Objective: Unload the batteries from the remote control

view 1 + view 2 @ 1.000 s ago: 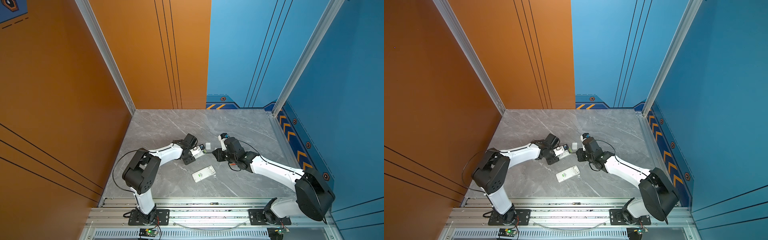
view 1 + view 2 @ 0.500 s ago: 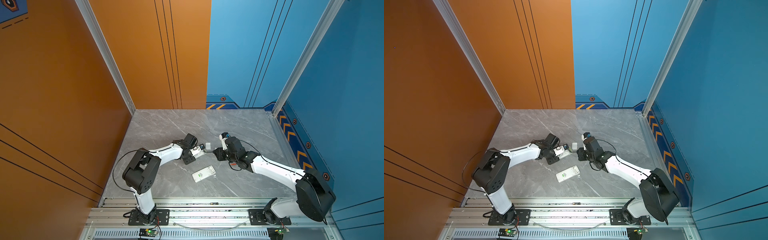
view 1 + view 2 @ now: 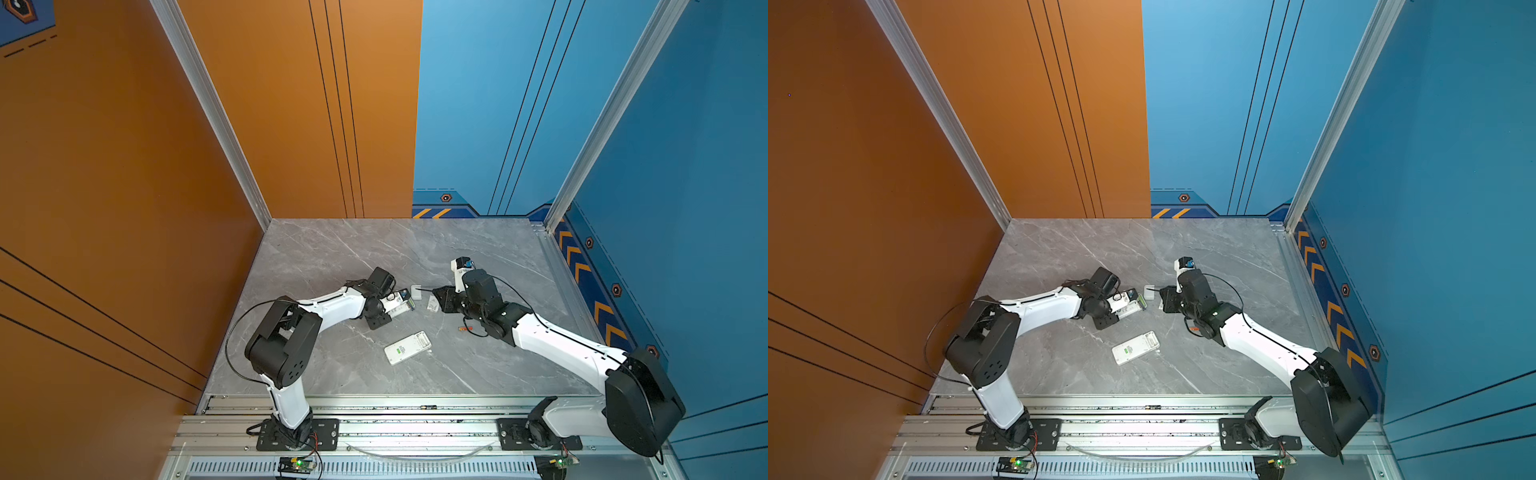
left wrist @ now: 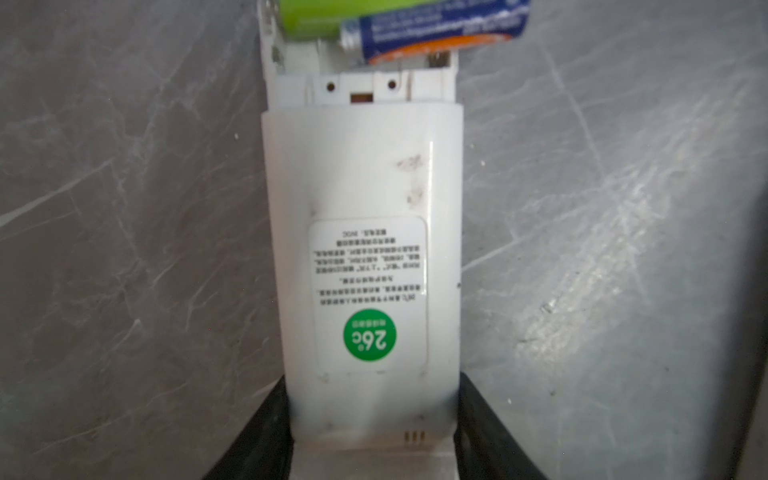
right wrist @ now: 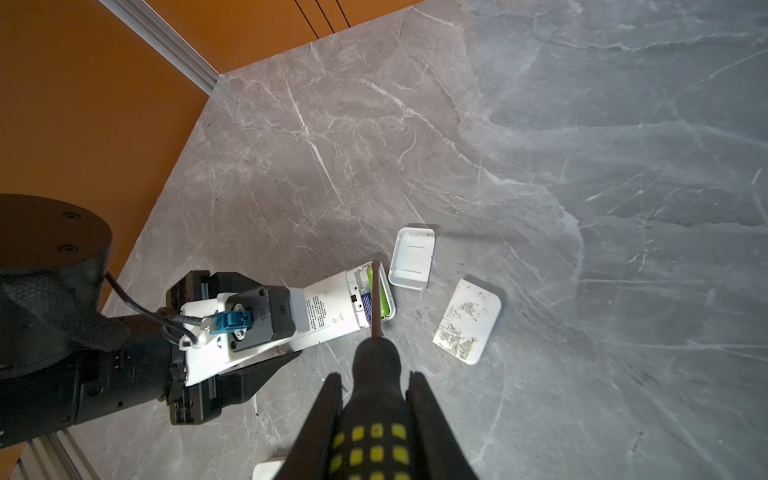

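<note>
Two cells, a green battery (image 4: 332, 16) and a blue-orange battery (image 4: 436, 29), are sitting in the open compartment at the right end of the remote control (image 4: 361, 249), mid-way across the desk (image 3: 374, 249); the blue one is lying skewed. The left end effector (image 4: 372, 415) is clamping the remote's other end, jaws half-wide. The right end effector (image 5: 374, 386) is pinching the screwdriver (image 5: 370, 436) handle, shaft lifted clear of the compartment (tip in the air). Judging best: moving the screwdriver away from the cells, remote pinned flat.

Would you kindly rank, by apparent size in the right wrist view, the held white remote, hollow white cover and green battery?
White plastic remote
Hollow white plastic cover
Green cylindrical battery, partly behind the black-and-yellow screwdriver
</note>
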Robot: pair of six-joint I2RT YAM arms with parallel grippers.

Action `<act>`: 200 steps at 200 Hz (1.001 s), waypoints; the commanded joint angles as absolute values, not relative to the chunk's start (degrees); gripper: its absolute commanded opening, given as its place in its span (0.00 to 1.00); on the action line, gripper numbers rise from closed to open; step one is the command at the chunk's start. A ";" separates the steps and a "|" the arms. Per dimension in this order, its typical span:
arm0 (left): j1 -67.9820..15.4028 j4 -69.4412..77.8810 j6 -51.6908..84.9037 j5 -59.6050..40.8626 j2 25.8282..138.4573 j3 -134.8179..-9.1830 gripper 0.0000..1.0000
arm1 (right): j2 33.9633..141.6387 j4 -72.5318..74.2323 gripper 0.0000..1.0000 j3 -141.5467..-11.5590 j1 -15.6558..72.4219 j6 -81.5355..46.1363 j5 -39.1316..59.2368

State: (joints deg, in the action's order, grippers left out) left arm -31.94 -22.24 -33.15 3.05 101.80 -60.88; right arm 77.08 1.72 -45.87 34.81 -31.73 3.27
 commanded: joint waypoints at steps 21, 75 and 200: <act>-32.32 -26.41 -33.73 5.24 101.77 -59.86 0.00 | 75.58 2.14 0.00 -44.81 34.54 -32.87 3.10; -32.25 -26.10 -33.84 6.36 101.06 -59.41 0.00 | 76.38 -0.51 0.00 -46.17 35.64 -32.57 4.67; -30.85 -26.78 -34.00 4.63 100.11 -56.73 0.00 | 82.23 -12.83 0.00 -55.28 41.39 -27.69 2.22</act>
State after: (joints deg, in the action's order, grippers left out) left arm -31.03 -22.24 -33.17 4.67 99.53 -58.24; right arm 80.27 -10.98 -52.77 39.99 -29.58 2.94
